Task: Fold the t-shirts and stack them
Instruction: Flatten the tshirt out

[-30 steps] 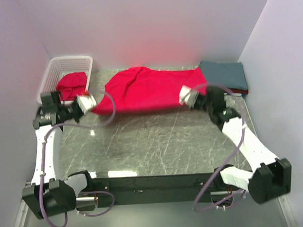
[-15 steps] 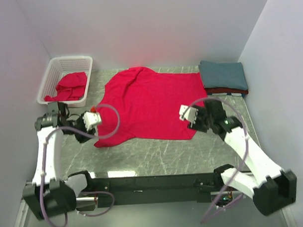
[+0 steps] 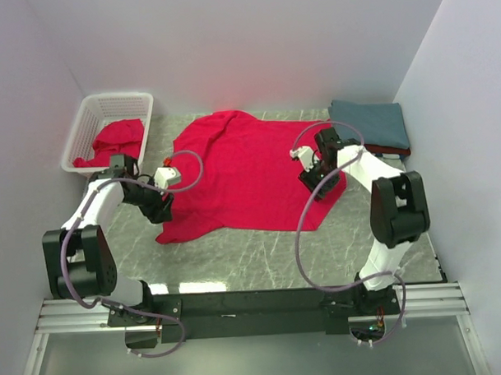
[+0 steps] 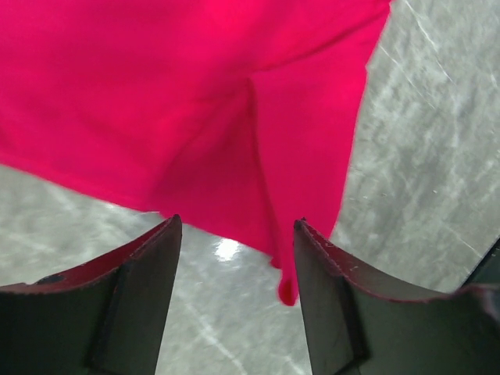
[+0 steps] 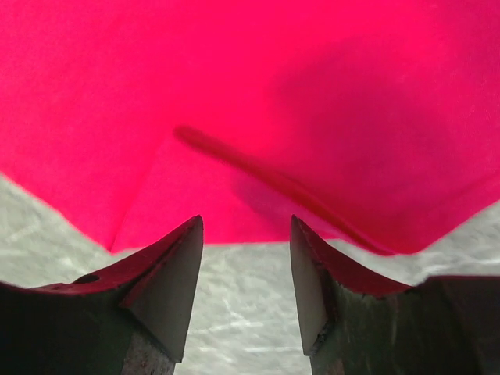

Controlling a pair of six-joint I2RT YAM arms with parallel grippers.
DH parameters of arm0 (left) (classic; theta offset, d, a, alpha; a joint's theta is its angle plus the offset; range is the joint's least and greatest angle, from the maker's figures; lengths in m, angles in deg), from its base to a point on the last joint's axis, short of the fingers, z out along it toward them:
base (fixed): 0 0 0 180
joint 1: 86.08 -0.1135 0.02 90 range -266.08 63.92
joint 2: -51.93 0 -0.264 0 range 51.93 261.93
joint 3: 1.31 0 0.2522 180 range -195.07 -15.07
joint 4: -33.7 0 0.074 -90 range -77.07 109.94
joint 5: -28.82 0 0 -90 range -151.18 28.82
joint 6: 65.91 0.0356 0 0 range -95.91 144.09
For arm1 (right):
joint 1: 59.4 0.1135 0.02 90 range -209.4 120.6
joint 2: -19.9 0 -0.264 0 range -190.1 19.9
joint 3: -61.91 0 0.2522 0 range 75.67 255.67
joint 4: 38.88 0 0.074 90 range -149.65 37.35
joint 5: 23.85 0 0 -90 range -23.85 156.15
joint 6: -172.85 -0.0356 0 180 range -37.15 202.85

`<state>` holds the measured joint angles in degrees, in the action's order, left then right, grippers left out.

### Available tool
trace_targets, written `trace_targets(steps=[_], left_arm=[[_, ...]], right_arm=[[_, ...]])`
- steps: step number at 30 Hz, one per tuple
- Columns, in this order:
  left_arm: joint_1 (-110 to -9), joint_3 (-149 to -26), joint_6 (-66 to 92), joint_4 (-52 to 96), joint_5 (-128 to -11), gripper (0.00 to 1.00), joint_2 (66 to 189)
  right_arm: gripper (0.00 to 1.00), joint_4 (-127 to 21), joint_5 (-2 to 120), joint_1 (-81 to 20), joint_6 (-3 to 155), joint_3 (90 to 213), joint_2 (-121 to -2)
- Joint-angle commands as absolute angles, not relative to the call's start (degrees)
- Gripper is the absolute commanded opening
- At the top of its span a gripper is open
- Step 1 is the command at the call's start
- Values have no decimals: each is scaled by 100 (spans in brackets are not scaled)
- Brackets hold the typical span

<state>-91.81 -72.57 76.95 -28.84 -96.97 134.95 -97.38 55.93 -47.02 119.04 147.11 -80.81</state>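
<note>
Clear lane is the bare near strip of the table (image 3: 261,253), between the arm bases and the spread red tee (image 3: 241,163). Far left corner is blocked by the basket (image 3: 108,102), far right by the teal tee (image 3: 370,122) stack. Walls (image 3: 246,48) close three sides. Left claw (image 4: 238,226) and right claw (image 5: 246,226) both have jaws apart, nothing between, hanging over the red tee's near edge.

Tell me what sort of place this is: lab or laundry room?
Probably a lab test cell: plain white walls box in a marble-look table, two robot arms are bolted to a rail at its edge, and a red t-shirt lies spread flat beside a white basket.
</note>
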Motion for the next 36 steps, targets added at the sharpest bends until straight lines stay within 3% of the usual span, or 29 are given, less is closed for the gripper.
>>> trace_targets(steps=[1, 15, 26, 29, 35, 36], left_arm=[[-9030, -6967, 7445, -2551, -9572, 65, 13402], [-8968, -7053, 7322, -2331, -9396, 72, 13797], [-8968, -6886, 7348, -2217, -9300, 71, 13859], [-8968, -6895, 7331, -2199, -9291, 71, 13876], [-8968, -7009, 7348, -2234, -9282, 68, 13964], [-8959, -7044, 7366, -2269, -9282, 68, 13947]], right_arm=[[56, -10089, 5307, -4859, 11230, 15274, -8363], [61, -10450, 4743, -4746, 10825, 16048, -9453], [52, -10388, 4734, -4508, 10799, 15873, -9515], [42, -10441, 4778, -4508, 10843, 15785, -9436], [10, -10582, 5014, -4551, 11115, 15408, -9050], [0, -10599, 5050, -4604, 11141, 15346, -8971]])
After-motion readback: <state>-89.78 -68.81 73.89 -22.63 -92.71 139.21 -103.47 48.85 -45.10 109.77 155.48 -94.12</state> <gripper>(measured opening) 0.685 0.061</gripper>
